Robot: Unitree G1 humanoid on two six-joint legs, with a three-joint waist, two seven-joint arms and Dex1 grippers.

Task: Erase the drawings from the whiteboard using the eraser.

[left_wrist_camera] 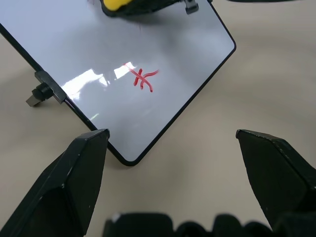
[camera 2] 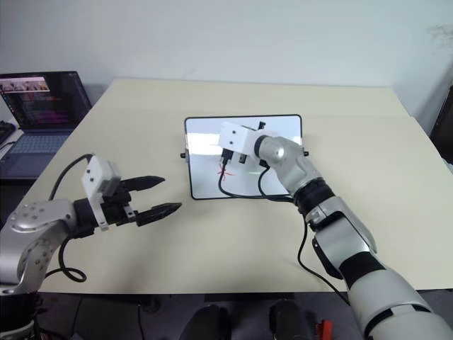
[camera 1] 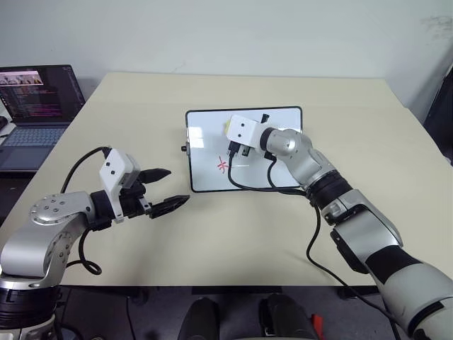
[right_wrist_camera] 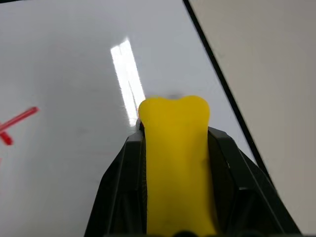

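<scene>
Yellow eraser (right_wrist_camera: 175,163) clamped in right hand (right_wrist_camera: 173,148), over whiteboard (camera 1: 283,119); left hand (camera 1: 164,190) wide

the two head views look forward and down from above the near edge of the counter (camera 1: 233,234), a slight sideways offset between them; both take in the whole whiteboard (camera 1: 205,152) and a laptop (camera 1: 35,106) at far left. the left wrist view looks along its tool (left_wrist_camera: 173,163) from close by, down onto the whiteboard's near corner. the right wrist view sits closest, just above the board, the eraser (right_wrist_camera: 175,163) in its tool (right_wrist_camera: 175,138). all four share the whiteboard.
</scene>
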